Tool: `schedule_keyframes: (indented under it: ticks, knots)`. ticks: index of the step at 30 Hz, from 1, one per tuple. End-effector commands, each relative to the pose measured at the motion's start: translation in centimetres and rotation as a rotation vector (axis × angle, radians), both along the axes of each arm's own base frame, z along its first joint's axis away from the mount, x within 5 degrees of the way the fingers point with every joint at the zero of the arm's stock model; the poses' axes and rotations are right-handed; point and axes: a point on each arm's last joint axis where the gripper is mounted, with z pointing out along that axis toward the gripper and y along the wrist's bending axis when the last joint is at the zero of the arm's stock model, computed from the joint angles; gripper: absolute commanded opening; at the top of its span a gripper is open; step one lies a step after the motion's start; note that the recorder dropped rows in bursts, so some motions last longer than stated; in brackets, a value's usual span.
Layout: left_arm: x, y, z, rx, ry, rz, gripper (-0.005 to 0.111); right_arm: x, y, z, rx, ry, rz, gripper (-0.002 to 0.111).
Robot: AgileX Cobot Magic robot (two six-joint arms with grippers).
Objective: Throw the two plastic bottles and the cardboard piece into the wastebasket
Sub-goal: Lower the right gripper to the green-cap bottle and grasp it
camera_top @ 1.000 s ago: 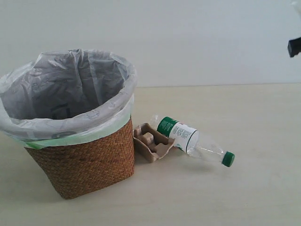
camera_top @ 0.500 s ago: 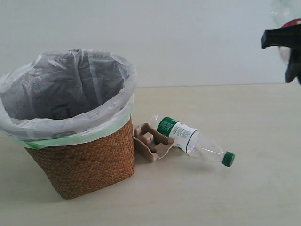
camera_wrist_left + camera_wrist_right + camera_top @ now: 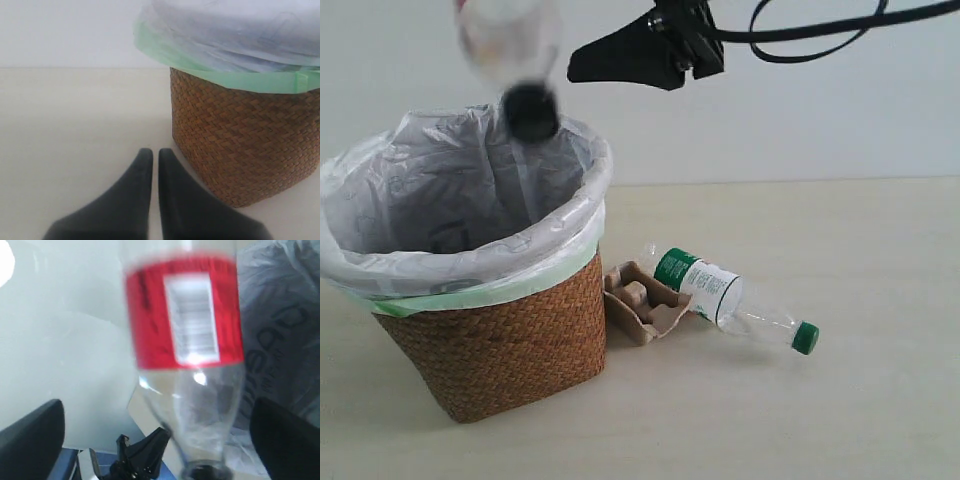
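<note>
Red-label bottle [image 3: 510, 50] blurred in air, cap down, just above wastebasket [image 3: 500, 340] mouth, apparently dropping in. Right gripper [image 3: 620, 55] jaws wide, not touching it. Green-label bottle [image 3: 715, 290] and cardboard piece [image 3: 642, 300] lie on table [image 3: 820, 420] beside wastebasket: two items to do. Left gripper [image 3: 151, 165] jaws nearly together, empty.

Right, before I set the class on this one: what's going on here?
The right gripper is high beside the wastebasket with its fingers spread open. The red-label bottle, blurred and cap-down, is free between them over the opening, apparently dropping in. The left gripper is shut and empty, low beside the wastebasket. The green-label bottle and the cardboard piece lie on the table next to it, not yet thrown away.
</note>
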Motion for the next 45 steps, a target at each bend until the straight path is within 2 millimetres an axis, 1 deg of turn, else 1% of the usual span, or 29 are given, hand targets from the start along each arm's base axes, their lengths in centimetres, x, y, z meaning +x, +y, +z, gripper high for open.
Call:
schedule_keyframes:
  ticks: [1, 4, 6, 10, 13, 15, 18, 19, 20, 21, 22, 23, 24, 25, 26, 27, 29, 31, 34, 37, 42, 45]
  knots:
    - [0.0, 0.0, -0.1, 0.000, -0.005, -0.008, 0.004, 0.5, 1.2, -0.4, 0.010, 0.024, -0.006, 0.095]
    - [0.0, 0.0, -0.1, 0.000, -0.005, -0.008, 0.004, 0.7, 1.5, -0.7, 0.008, 0.040, -0.019, 0.085]
    - [0.0, 0.0, -0.1, 0.000, -0.005, -0.008, 0.004, 0.7, 1.5, -0.7, 0.006, 0.036, -0.022, 0.082]
    - [0.0, 0.0, -0.1, 0.000, -0.005, -0.008, 0.004, 0.6, 1.4, -1.1, -0.041, 0.048, -0.011, 0.082]
    - [0.0, 0.0, -0.1, 0.000, -0.005, -0.008, 0.004, 0.5, 1.1, -1.9, -0.141, 0.020, 0.009, 0.082]
    - [0.0, 0.0, -0.1, 0.000, -0.005, -0.008, 0.004, 0.6, 0.7, -2.5, -0.222, 0.018, -0.009, 0.082]
    - [0.0, 0.0, -0.1, 0.000, -0.005, -0.008, 0.004, 1.1, -0.2, -3.5, -0.362, 0.015, -0.071, 0.082]
    - [0.0, 0.0, -0.1, 0.000, -0.005, -0.008, 0.004, 1.5, -1.0, -4.1, -0.475, 0.001, -0.120, 0.082]
    - [0.0, 0.0, -0.1, 0.000, -0.005, -0.008, 0.004, 1.6, -1.4, -4.4, -0.526, -0.010, -0.137, 0.082]
    - [0.0, 0.0, -0.1, 0.000, -0.005, -0.008, 0.004, 2.0, -2.5, -5.0, -0.666, -0.034, -0.179, 0.082]
    - [0.0, 0.0, -0.1, 0.000, -0.005, -0.008, 0.004, 2.1, -3.0, -5.2, -0.735, -0.046, -0.198, 0.082]
    - [0.0, 0.0, -0.1, 0.000, -0.005, -0.008, 0.004, 2.3, -4.1, -5.8, -0.878, -0.070, -0.202, 0.082]
    - [0.0, 0.0, -0.1, 0.000, -0.005, -0.008, 0.004, 2.4, -4.4, -6.1, -0.930, -0.070, -0.197, 0.082]
    - [0.0, 0.0, -0.1, 0.000, -0.005, -0.008, 0.004, 2.5, -5.0, -6.9, -1.042, -0.061, -0.158, 0.082]
    - [0.0, 0.0, -0.1, 0.000, -0.005, -0.008, 0.004, 2.6, -5.1, -7.4, -1.083, -0.048, -0.136, 0.082]
    - [0.0, 0.0, -0.1, 0.000, -0.005, -0.008, 0.004, 3.1, -4.9, -8.4, -1.134, -0.051, -0.092, 0.082]
    - [0.0, 0.0, -0.1, 0.000, -0.005, -0.008, 0.004, 4.0, -4.3, -10.2, -1.177, -0.041, -0.032, 0.082]
    - [0.0, 0.0, -0.1, 0.000, -0.005, -0.008, 0.004, 5.0, -3.8, -12.5, -1.234, -0.041, 0.052, 0.082]
    - [0.0, 0.0, -0.1, 0.000, -0.005, -0.008, 0.004, 6.6, -3.6, -15.8, -1.358, -0.026, 0.099, 0.082]
    - [0.0, 0.0, -0.1, 0.000, -0.005, -0.008, 0.004, 7.4, -3.4, -17.9, -1.413, -0.006, 0.136, 0.082]
    - [0.0, 0.0, -0.1, 0.000, -0.005, -0.008, 0.004, 8.4, -3.5, -20.7, -1.517, -0.001, 0.179, 0.082]
    - [0.0, 0.0, -0.1, 0.000, -0.005, -0.008, 0.004, 8.9, -3.2, -22.3, -1.525, -0.013, 0.210, 0.082]
